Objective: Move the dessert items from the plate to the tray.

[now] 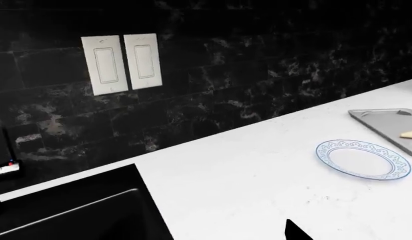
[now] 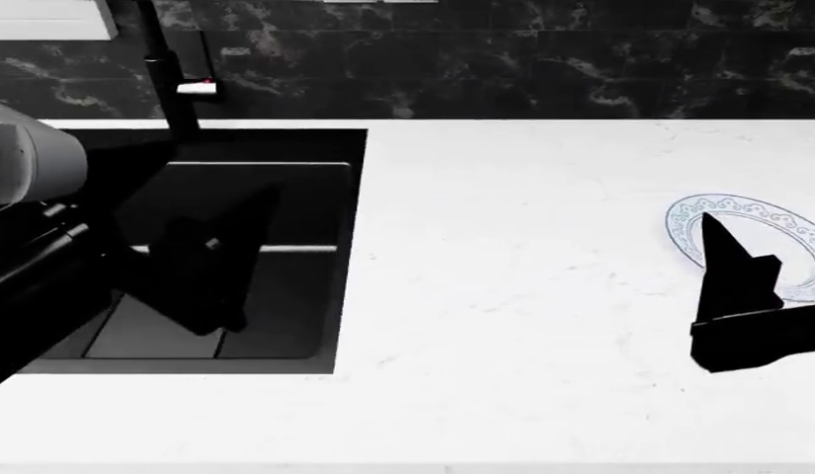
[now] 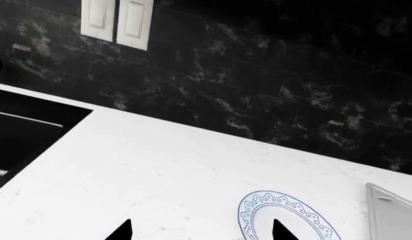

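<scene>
White counter [image 2: 513,296]: plate [image 2: 789,237] under right tool [image 3: 199,232].

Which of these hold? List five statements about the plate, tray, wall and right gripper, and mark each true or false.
1. The plate is empty. True.
2. The tray sits inside the sink. False: it lies on the white counter, next to the plate.
3. A pale yellow item lies on the tray. True.
4. The right gripper has its jaws shut on a dessert. False: the jaws stand apart with nothing between them.
5. Three switches are on the wall. False: there are two white switches, side by side.
</scene>
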You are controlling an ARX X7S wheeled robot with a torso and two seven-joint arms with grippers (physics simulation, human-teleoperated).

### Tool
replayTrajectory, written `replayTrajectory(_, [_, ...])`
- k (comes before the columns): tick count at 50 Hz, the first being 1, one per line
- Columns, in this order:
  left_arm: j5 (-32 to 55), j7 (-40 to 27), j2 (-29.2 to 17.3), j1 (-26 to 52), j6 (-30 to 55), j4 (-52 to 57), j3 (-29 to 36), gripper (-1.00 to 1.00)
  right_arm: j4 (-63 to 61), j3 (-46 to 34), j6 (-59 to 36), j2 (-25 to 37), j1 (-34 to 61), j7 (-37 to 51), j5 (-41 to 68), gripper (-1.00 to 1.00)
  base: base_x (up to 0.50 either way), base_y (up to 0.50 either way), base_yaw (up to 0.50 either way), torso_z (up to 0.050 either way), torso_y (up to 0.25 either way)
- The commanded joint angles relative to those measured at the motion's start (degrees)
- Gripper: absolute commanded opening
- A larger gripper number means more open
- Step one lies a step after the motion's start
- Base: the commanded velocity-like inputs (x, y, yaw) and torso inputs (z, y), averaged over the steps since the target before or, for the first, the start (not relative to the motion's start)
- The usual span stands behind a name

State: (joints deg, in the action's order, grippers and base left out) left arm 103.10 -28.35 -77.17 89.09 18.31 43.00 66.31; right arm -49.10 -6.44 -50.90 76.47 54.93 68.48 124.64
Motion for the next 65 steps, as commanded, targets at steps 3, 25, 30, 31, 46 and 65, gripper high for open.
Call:
replayTrajectory(3, [-0.9,-1.4,-1.0,-1.4,-1.0,1.1,0.2,1.00,-1.0,1.0,0.5,-0.1,-0.9,0.2,0.0,1.00,0.00,0.50,0.00,0.000,0.000])
replayTrajectory(25, [-1.1,-2.2,-2.7,-2.8,-2.6,2.1,0.2,1.00,-1.5,0.8,0.3,-0.8,-0.8,0.7,0.2,1.00,0.00,0.50,0.00,0.000,0.000])
replayTrajectory(30, [-1.6,-2.3,-2.6,-3.8,-3.2,1.5,0.6,1.00,-1.4,1.1,0.3,-1.0,-1.6,0.5,-0.3,1.00,0.00,0.50,0.00,0.000,0.000])
replayTrajectory(31, [-1.6,-2.4,-2.6,-3.8,-3.3,1.3,0.6,1.00,-1.4,1.1,0.2,-1.0,-1.6,0.5,-0.4,1.00,0.00,0.50,0.00,0.000,0.000])
replayTrajectory(46, [-1.3,-2.9,-4.1,-4.6,-4.5,2.4,0.4,1.00,-1.5,0.2,-0.1,-1.4,-0.1,1.3,0.6,1.00,0.00,0.50,0.00,0.000,0.000])
replayTrajectory(65, [-1.7,-3.3,-4.9,-5.7,-5.6,2.7,0.5,1.00,-2.1,0.4,0.1,-1.8,-0.4,1.8,0.7,1.00,0.00,0.50,0.00,0.000,0.000])
